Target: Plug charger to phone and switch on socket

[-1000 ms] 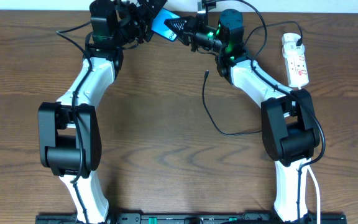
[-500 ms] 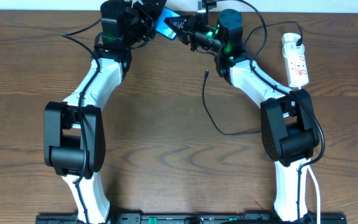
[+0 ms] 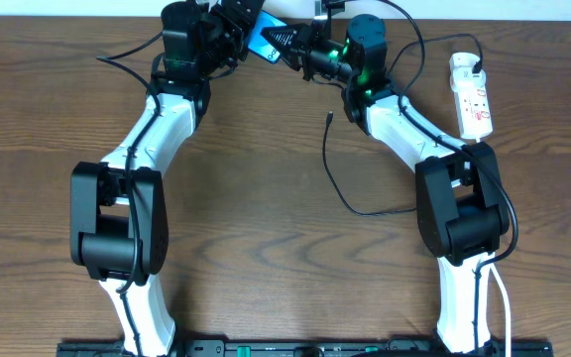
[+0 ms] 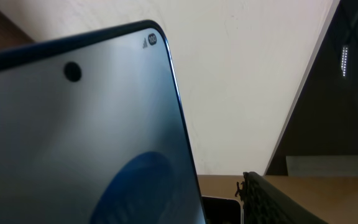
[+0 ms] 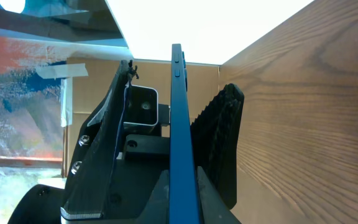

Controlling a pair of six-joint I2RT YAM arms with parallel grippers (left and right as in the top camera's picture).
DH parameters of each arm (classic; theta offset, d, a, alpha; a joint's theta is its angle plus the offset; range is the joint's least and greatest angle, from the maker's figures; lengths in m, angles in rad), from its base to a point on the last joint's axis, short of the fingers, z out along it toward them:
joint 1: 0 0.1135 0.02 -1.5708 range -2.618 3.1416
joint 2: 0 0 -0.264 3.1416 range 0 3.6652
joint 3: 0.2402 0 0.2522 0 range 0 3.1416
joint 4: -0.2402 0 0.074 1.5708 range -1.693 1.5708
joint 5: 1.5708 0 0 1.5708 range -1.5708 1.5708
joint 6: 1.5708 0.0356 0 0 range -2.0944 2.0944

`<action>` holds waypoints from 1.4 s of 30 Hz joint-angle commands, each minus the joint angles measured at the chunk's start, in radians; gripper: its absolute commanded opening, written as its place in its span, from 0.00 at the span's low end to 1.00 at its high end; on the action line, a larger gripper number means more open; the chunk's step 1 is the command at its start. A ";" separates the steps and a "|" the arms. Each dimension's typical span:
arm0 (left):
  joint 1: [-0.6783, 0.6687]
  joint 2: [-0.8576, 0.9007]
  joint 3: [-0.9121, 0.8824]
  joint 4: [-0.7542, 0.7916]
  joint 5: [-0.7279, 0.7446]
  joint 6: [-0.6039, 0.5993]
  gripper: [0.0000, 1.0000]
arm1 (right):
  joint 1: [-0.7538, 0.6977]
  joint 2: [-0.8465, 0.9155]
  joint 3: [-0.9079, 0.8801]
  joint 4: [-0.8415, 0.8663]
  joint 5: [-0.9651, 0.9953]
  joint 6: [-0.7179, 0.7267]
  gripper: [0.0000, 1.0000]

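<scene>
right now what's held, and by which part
The right gripper pinches the phone across its flat faces. The left gripper is at the phone too; grip unclear.

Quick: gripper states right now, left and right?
Left gripper: open, beside the phone, not gripping it.
Right gripper: closed on the phone.

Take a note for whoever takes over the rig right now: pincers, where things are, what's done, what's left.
Right pincer: shut on the phone.
Left pincer: open at the phone's other end; its visible pad is clear of it.
Charger: tip lies loose on the table, between the arms.
Socket: beside the right arm.
Done: phone gripped.
Left: plug tip into phone, switch socket on.
</scene>
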 commanded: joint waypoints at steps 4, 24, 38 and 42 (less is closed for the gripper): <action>-0.014 -0.009 0.009 0.019 -0.001 0.010 0.46 | 0.020 -0.022 0.016 -0.005 -0.070 -0.023 0.01; -0.014 -0.009 0.009 0.017 -0.001 0.000 0.31 | 0.011 -0.022 0.016 -0.005 -0.067 -0.027 0.01; -0.014 -0.009 0.009 0.022 0.022 -0.008 0.26 | -0.001 -0.022 0.016 0.004 -0.026 0.051 0.01; -0.014 -0.009 0.009 0.025 0.023 -0.008 0.25 | -0.001 -0.022 0.017 0.010 -0.021 0.072 0.01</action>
